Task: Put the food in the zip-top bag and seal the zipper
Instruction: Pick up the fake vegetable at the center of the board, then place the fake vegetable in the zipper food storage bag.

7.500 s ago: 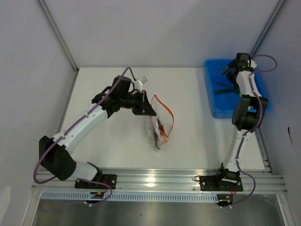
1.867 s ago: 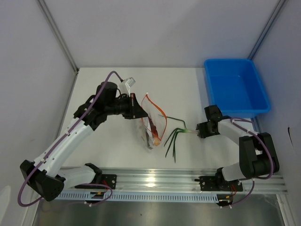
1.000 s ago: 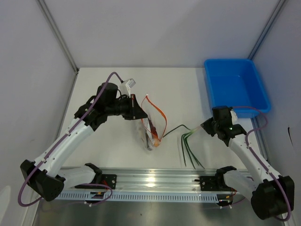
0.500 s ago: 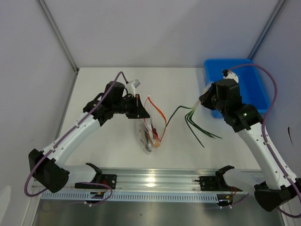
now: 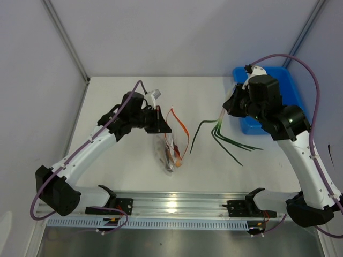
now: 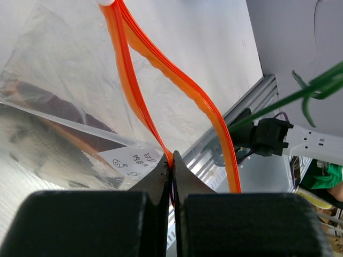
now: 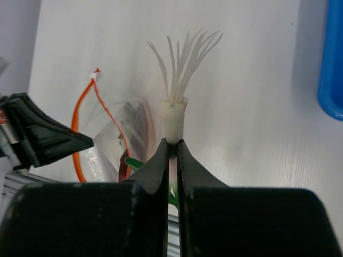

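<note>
**Bag part-filled, mouth unsealed; leaf strips outstanding**

The zip-top bag (image 5: 171, 152) lies on the counter (image 5: 118, 96), left of centre. Its zipper (image 5: 187, 134) is unsealed, and the two orange-red strips bow apart. An orange piece (image 5: 175, 151) and a grey-brown piece (image 5: 168, 160) show through the plastic, inside the bag.

The left gripper (image 6: 172, 167) is clamped on one zipper strip and holds that lip of the mouth up. The right gripper (image 7: 172, 147) is closed on the pale stem of the green leaf strips (image 5: 217, 127). The strips hang in the air between the bag and the blue tray (image 5: 292, 80), clear of the bag.

Assessment: roughly two thirds of the loading is done. Outstanding are feeding the leaf strips through the mouth, releasing them, and pressing the zipper shut along its length.
</note>
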You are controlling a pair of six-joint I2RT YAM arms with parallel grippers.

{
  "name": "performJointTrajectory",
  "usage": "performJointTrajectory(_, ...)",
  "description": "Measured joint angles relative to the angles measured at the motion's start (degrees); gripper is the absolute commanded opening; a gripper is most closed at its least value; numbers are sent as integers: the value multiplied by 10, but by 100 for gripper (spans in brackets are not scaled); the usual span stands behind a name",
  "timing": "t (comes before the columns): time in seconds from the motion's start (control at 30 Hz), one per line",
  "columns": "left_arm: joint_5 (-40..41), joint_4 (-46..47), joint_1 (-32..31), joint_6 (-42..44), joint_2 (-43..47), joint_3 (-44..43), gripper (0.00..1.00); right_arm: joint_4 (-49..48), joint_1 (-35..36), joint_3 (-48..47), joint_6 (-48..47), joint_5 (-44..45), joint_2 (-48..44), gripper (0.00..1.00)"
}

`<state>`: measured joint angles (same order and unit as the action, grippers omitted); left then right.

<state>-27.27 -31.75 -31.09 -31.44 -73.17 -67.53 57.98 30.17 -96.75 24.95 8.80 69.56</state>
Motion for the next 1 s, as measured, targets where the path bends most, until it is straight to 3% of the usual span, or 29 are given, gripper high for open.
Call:
performJointTrajectory(0.27, 1, 8, 0, 0, -8, -1, 1, 23, 0, -95, 1, -54, 14, 0)
performJointTrajectory(0.5, 1, 12, -3, 0, -8, -1, 1, 28, 17, -121, 17, -94, 60, 0)
performJointTrajectory(1.0, 2, 12, -13, -1, -8, -1, 1, 57, 104, -168, 84, -2, 199, 0)
